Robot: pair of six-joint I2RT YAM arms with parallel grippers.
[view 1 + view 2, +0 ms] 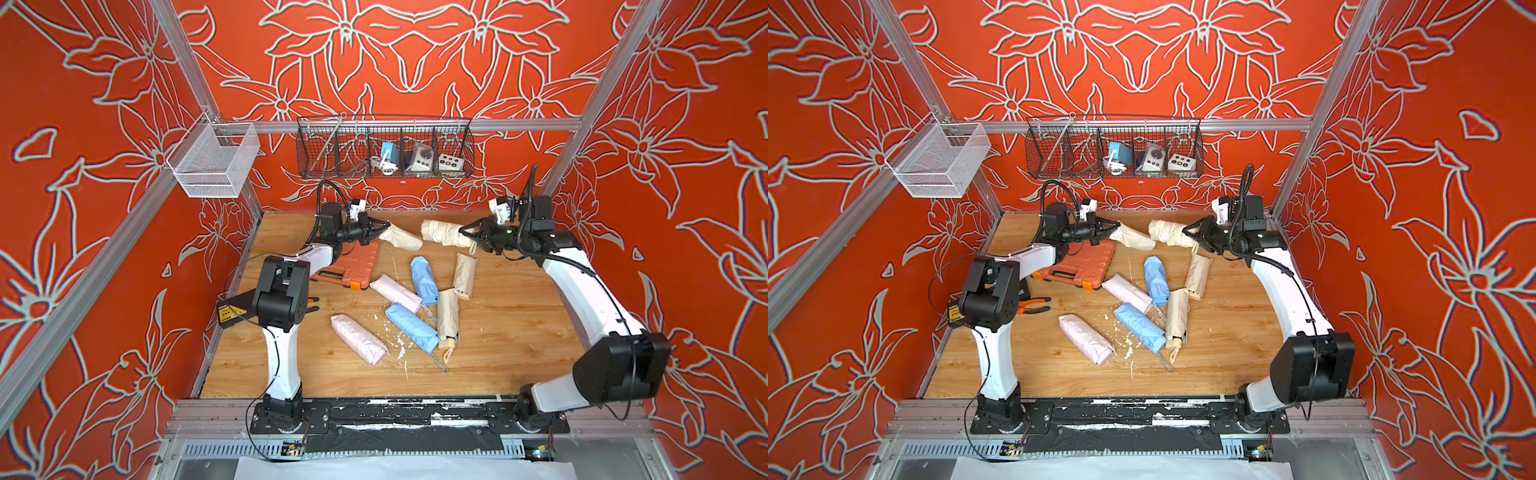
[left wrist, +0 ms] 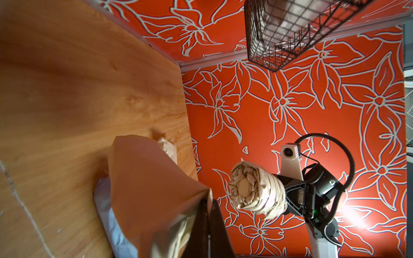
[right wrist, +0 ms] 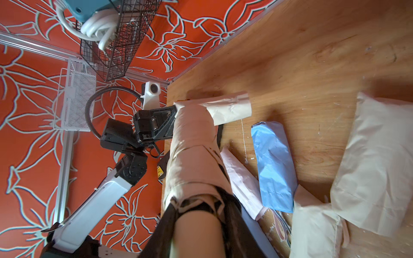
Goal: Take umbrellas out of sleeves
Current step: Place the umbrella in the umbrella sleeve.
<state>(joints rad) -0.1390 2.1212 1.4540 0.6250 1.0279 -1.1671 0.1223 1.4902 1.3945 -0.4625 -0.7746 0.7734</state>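
The left arm (image 1: 307,253) reaches over the far part of the counter (image 1: 519,332). Its jaws are pinched fully together on one end of a cream sleeve (image 1: 401,237), which trails limp to the right and droops toward the wood. Whether its free end touches the counter cannot be told.

The right arm (image 1: 582,286) comes in from the opposite side. Its jaws are closed nearly tight around the handle end of a cream umbrella (image 1: 440,232), held roughly level above the far counter with its pleated tip pointing left. In both top views no clear gap separates that tip from the sleeve's open end, but the umbrella is outside the sleeve. The left wrist view shows the rolled tip (image 2: 245,189) end-on.

In the middle of the counter lie six more bundles:
- two pink (image 1: 359,339) (image 1: 395,293)
- two blue (image 1: 411,326) (image 1: 424,279)
- two cream (image 1: 465,275) (image 1: 448,318)

An orange tool case (image 1: 353,262) sits under the left arm, left of the pile.
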